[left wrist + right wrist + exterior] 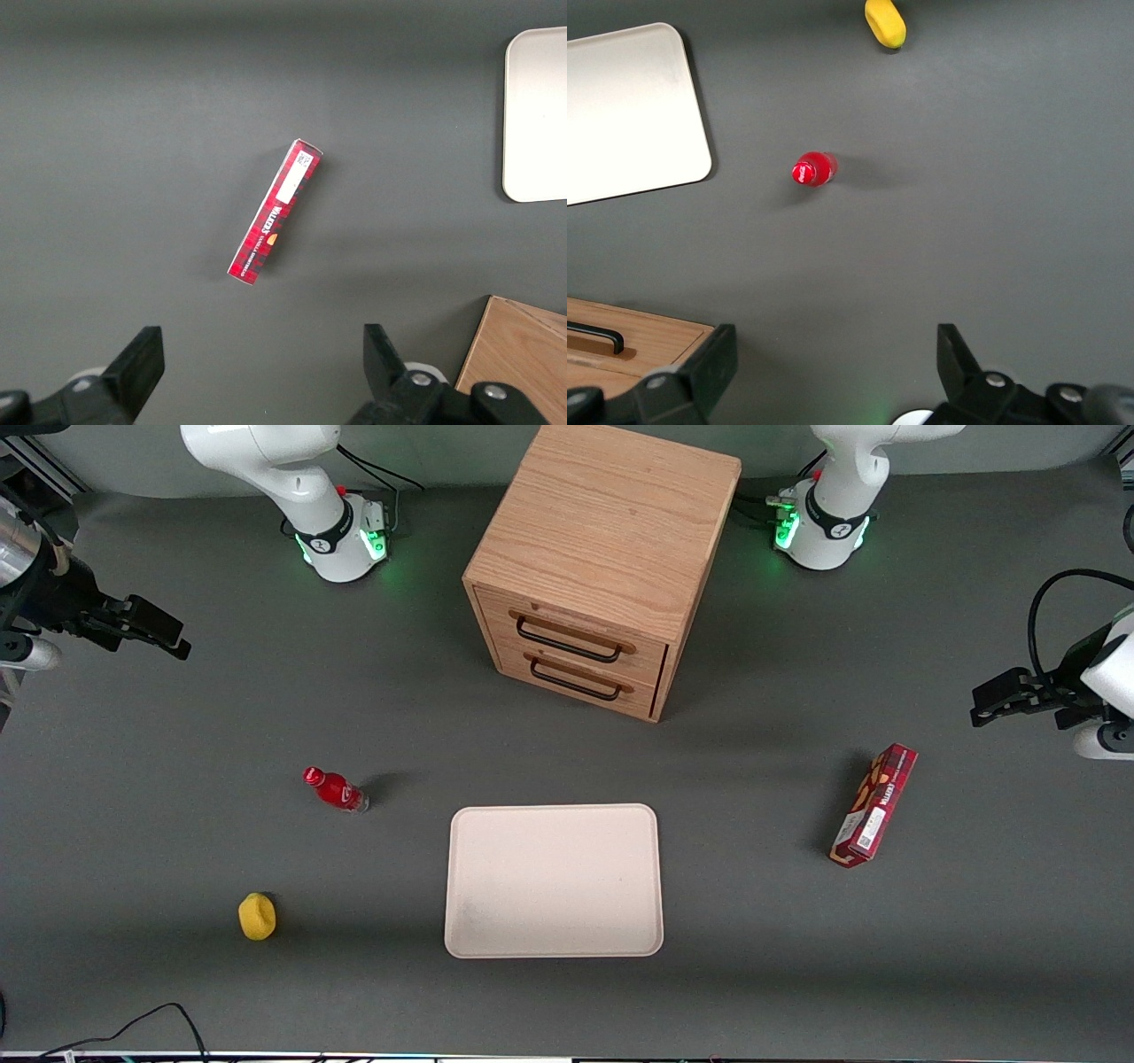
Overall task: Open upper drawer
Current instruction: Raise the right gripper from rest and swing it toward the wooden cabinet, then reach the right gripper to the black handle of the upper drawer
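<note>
Two drawers are sitting shut in the cabinet; the upper drawer is topmost. The gripper is hanging fingers apart, well apart from it. A red box is showing "WALKERS".

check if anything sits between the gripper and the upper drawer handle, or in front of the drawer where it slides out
Nothing visible does. The gripper hangs open at the working arm's end of the table, with bare mat between it and the upper drawer. The red bottle and cream tray lie nearer the front camera, apart from the cabinet.
</note>
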`<act>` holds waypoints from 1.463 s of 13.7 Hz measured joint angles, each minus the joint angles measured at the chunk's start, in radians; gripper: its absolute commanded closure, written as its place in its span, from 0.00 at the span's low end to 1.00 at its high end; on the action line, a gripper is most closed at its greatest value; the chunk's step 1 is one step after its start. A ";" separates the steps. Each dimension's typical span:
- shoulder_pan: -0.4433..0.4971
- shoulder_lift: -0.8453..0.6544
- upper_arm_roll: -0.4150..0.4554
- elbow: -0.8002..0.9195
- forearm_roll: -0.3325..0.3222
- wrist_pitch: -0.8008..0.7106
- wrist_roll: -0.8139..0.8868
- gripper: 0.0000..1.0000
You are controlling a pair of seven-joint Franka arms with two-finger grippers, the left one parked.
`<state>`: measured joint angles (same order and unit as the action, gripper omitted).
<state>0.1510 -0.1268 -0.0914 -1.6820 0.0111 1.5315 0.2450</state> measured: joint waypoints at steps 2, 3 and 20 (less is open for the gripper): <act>0.000 0.000 0.000 0.000 0.000 -0.001 0.000 0.00; 0.000 0.001 0.000 0.001 0.000 -0.003 0.000 0.00; 0.029 0.244 0.339 0.111 0.380 -0.034 -0.562 0.00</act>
<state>0.1800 0.1173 0.2480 -1.5709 0.3907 1.4977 -0.3173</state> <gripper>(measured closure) 0.000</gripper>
